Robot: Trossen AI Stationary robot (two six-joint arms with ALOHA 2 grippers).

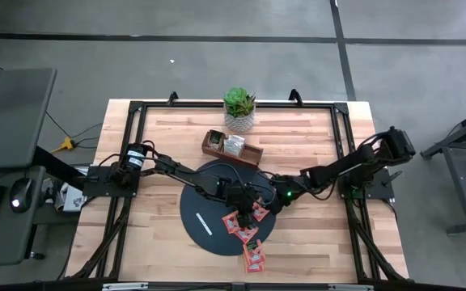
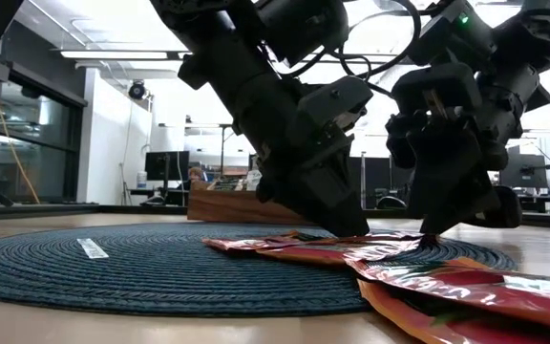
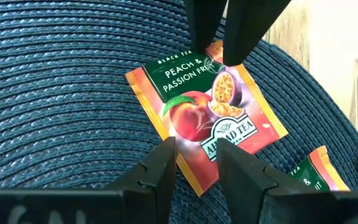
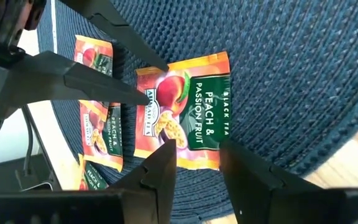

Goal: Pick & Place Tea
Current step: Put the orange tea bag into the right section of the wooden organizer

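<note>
An orange-red tea sachet (image 3: 210, 106) (image 4: 185, 106) lies flat on the dark round mat (image 1: 205, 198). Both grippers stand over it, meeting near the mat's right side. My left gripper (image 3: 197, 155) (image 1: 239, 207) is open by a narrow gap at one edge. My right gripper (image 4: 197, 158) (image 1: 257, 207) is open by a like gap at the opposite edge. More orange-red sachets (image 1: 249, 236) lie toward the mat's near rim, and one (image 1: 254, 259) lies on the bare wood. The wooden tray (image 1: 231, 148) holds pale sachets. My left gripper slants down from the table's left, with both fingertips (image 3: 169, 149) over the sachet's edge (image 3: 194, 177); I cannot tell whether they touch it. My right gripper slants down from the right, fingertips (image 4: 166, 152) over the opposite edge (image 4: 197, 163); touch cannot be told either. The sachet lies flat on the mat.
A thin white strip (image 1: 205, 225) lies on the mat's left part. A potted plant (image 1: 239, 109) stands at the table's far edge, behind the tray. Black frame rails (image 1: 128, 153) run along the table's sides. Bare wood shows left and right of the mat.
</note>
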